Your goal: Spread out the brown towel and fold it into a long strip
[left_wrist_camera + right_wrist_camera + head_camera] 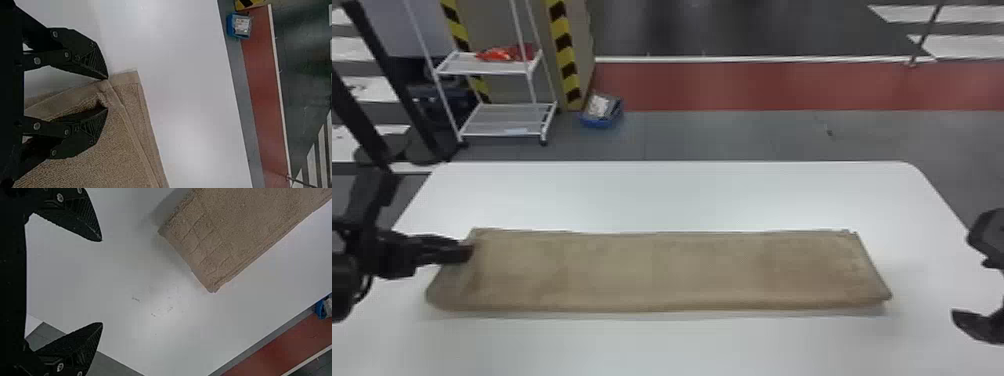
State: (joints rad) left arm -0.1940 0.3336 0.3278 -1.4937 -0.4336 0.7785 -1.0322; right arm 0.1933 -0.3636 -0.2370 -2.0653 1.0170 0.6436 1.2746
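The brown towel [657, 270] lies on the white bench [672, 195] as a long strip, its long sides running roughly parallel to the bench's far edge. Its left end is near the bench's left edge; its right end stops short of the right edge. The left end effector [470, 251] is at the strip's left end, toward its far corner. In the left wrist view its fingers stand a little apart, with a raised ridge of the towel's hemmed edge between the tips. The right end effector [966, 277] is by the bench's right edge, wide open, nothing between its fingers, apart from the towel. On the floor beyond the far edge stand a white trolley [500, 120] and a blue bin [602, 121]
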